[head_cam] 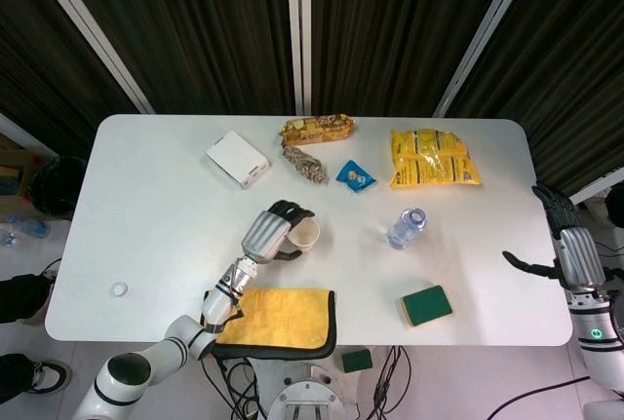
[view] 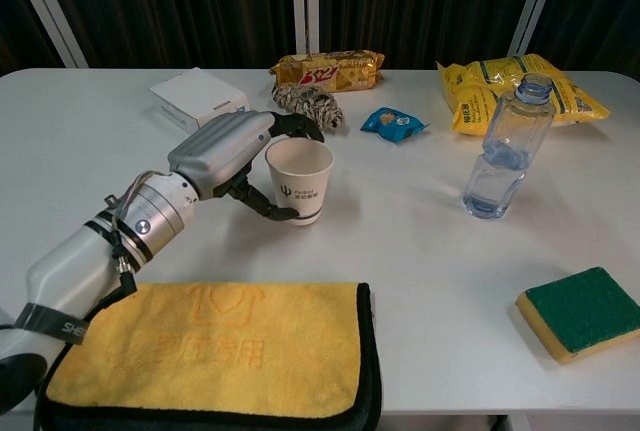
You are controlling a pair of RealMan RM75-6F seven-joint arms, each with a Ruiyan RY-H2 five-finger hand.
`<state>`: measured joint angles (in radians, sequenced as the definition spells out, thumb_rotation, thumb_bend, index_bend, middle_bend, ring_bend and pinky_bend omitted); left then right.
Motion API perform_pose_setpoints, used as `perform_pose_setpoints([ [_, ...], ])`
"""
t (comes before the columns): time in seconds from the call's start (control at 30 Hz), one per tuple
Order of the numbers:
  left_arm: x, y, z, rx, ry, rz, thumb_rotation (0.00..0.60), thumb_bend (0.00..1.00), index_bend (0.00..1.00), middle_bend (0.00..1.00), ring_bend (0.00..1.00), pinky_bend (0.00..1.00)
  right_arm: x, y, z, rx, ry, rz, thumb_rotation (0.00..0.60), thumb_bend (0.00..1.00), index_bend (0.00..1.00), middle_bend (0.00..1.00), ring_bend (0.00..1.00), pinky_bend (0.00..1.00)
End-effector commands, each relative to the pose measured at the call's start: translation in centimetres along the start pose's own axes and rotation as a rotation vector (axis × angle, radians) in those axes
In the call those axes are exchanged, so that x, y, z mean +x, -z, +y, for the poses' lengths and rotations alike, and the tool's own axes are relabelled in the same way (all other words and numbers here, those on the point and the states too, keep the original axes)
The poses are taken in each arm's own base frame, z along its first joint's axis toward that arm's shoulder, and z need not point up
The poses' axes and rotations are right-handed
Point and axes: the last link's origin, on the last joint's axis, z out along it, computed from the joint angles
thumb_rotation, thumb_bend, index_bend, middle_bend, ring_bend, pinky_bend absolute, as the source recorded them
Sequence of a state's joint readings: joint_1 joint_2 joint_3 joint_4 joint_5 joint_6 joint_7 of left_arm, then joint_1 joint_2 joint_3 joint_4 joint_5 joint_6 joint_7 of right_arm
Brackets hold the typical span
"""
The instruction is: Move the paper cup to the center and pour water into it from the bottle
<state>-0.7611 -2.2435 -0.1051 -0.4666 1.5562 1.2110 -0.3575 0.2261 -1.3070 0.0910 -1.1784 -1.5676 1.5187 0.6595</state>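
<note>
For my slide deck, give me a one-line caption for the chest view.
Left hand lets go of the paper cup standing upright near the open water bottle.

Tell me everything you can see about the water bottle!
The water bottle is clear plastic, see-through, with a bluish tint. It stands upright on the white table, right of the middle, in front of the yellow snack bag. There is no cap on its open top, and it looks partly filled with water. Nothing touches it except the table; neither robot hand is near it.
</note>
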Motion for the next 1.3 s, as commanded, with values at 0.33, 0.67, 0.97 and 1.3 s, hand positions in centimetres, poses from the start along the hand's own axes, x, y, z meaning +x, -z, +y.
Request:
perform_pose_setpoints([
  [0.33,0.2,0.5,-0.6,-0.009,0.022,-0.021,0.600,0.11,0.09,0.19,0.13,0.22,-0.1,0.0,0.0,-0.002,0.003,-0.002,0.600,0.09,0.00,0.00,0.00,0.00],
  [0.67,2.0,2.0,-1.9,-0.020,0.032,-0.021,0.600,0.05,0.04,0.12,0.06,0.20,-0.3,-0.1,-0.1,-0.005,0.018,-0.015,0.600,0.09,0.00,0.00,0.00,0.00],
  [0.97,8.3,5.7,-4.7,0.034,-0.054,0.002,0.600,0.03,0.04,0.09,0.02,0.19,-1.1,0.4,1.5,-0.103,0.064,-0.069,0.600,0.06,0.00,0.00,0.00,0.00],
  [1.3,15.1,10.9,-8.0,0.191,-0.145,0.055,0.600,0.03,0.04,0.08,0.01,0.18,-5.0,-0.5,3.3,-0.152,-0.210,-0.172,0.600,0.01,0.00,0.00,0.00,0.00],
])
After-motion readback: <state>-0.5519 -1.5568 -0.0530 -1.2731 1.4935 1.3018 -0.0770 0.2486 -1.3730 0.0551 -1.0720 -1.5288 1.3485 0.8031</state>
